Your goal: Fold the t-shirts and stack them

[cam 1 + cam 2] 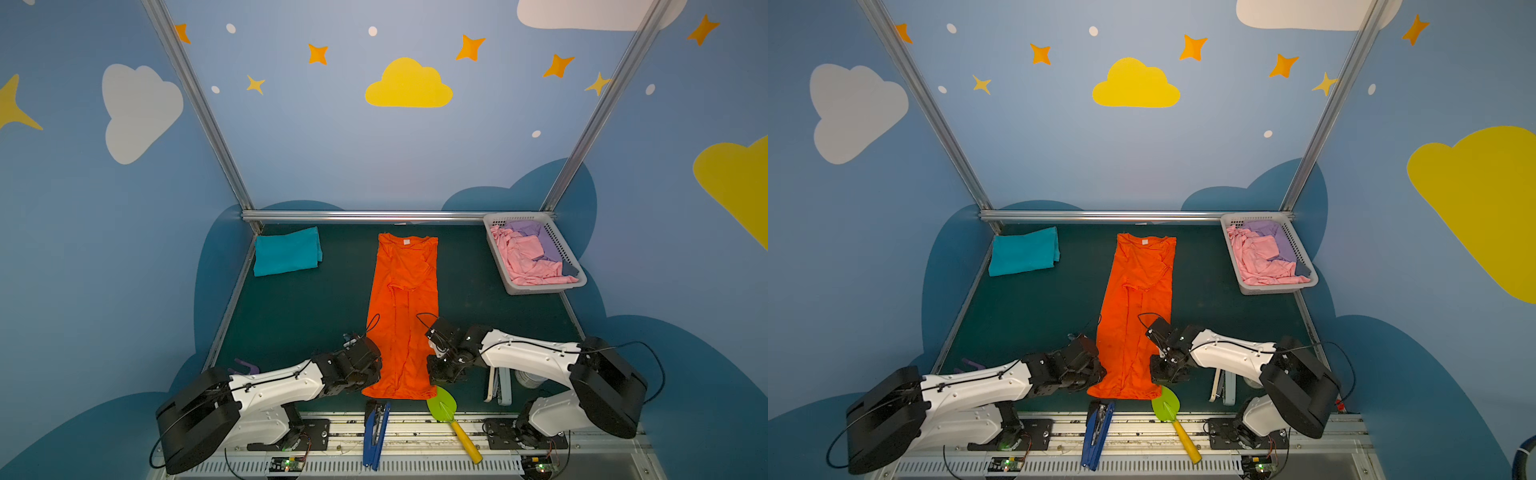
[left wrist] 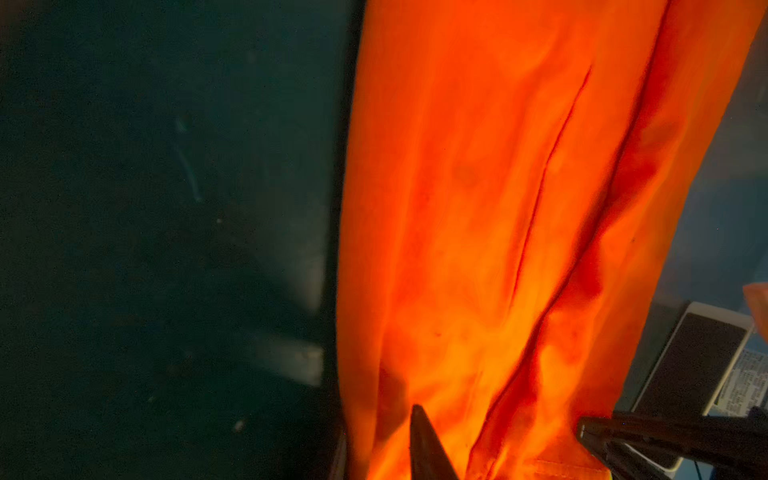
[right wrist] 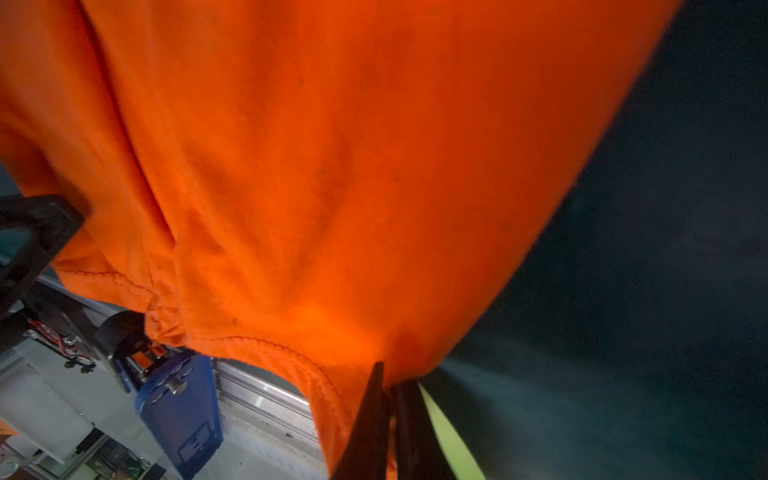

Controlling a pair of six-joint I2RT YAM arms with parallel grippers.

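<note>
Orange t-shirt is the reference for everything below. It lies flat on the desk as a long narrow strip with both sides folded in. The collar end with the white neck label is at the far side and the hem end is at the desk's near edge. You get the same layout in both top views.

Right gripper: clenched on the shirt's hem corner on the right-arm side. Check the right wrist view: the fingers are pinched together and orange cloth is bunched up to the tips.

Left gripper: down at the opposite hem corner, right at the shirt's edge. In the left wrist view one finger sits over the cloth (the other is lost at the frame edge). I cannot tell whether it is grasping or released.

Teal t-shirt: folded into a compact rectangle, well apart from the orange one. It sits out beside the collar end on the left-arm side.

Other items you'll see:
- White basket is beside the collar end on the right-arm side, with pink cloth and purple cloth inside.
- Green scoop with a yellow handle is just beside the hem corner the right gripper grips; touching or not, cannot tell.
- Blue tool is just off the hem corner on the left-arm side, on the near side.
</note>
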